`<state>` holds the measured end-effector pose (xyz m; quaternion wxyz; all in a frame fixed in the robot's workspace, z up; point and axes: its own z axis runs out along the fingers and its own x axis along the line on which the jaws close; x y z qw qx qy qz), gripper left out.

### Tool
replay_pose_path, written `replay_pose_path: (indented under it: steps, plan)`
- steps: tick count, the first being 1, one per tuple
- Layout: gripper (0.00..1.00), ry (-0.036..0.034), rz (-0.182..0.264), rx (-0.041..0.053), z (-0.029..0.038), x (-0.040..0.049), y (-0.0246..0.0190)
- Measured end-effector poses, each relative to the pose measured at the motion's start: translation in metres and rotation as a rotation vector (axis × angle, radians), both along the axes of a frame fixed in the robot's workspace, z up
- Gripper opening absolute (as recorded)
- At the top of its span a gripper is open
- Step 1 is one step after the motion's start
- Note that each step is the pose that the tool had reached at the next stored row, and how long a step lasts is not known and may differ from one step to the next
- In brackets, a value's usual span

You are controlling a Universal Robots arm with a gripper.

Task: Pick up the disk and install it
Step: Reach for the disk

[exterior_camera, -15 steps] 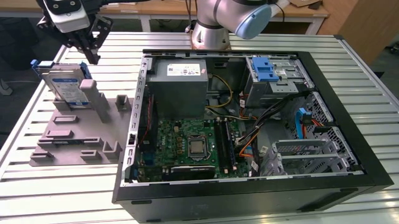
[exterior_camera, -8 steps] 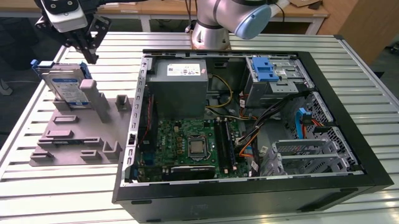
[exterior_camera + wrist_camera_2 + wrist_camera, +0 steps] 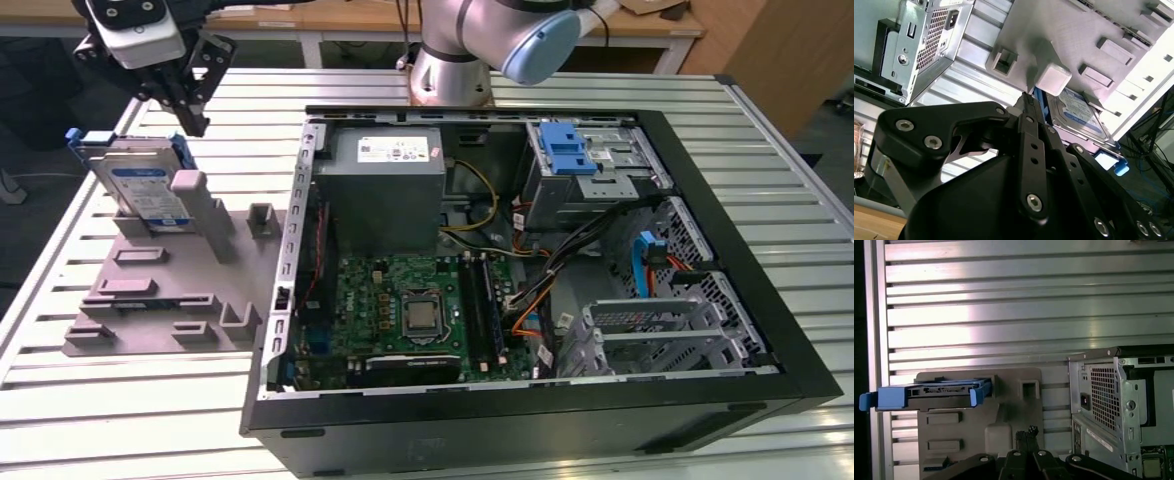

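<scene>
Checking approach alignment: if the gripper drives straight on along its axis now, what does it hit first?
The gripper would likely meet the grey holder beside the disk, not the disk itself; depth unclear.

Overall light: bright and even from above in the exterior view; the tabletop [image 3: 80, 420] slats shine pale.
Shadows: the computer case [image 3: 534, 430] is dimmer inside than the slats around it, and soft shade edges the grey holder [image 3: 147, 300].
Glare: in both wrist views, patches of the slats burn white.
My hand: my hand [image 3: 1026, 100] looks near-black against that brightness, with small glints on its screws.
</scene>
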<state>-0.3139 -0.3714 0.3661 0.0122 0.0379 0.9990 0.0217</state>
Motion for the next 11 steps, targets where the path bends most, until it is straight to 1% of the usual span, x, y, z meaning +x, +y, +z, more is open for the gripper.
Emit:
replay_pose_path:
  steps: [4,11]
  plan:
    - [0.11,0.0003,0.0,0.0,-0.0002,-0.0021,0.0006]
    - [0.11,0.0003,0.0,0.0,-0.0011,-0.0131,0.0062]
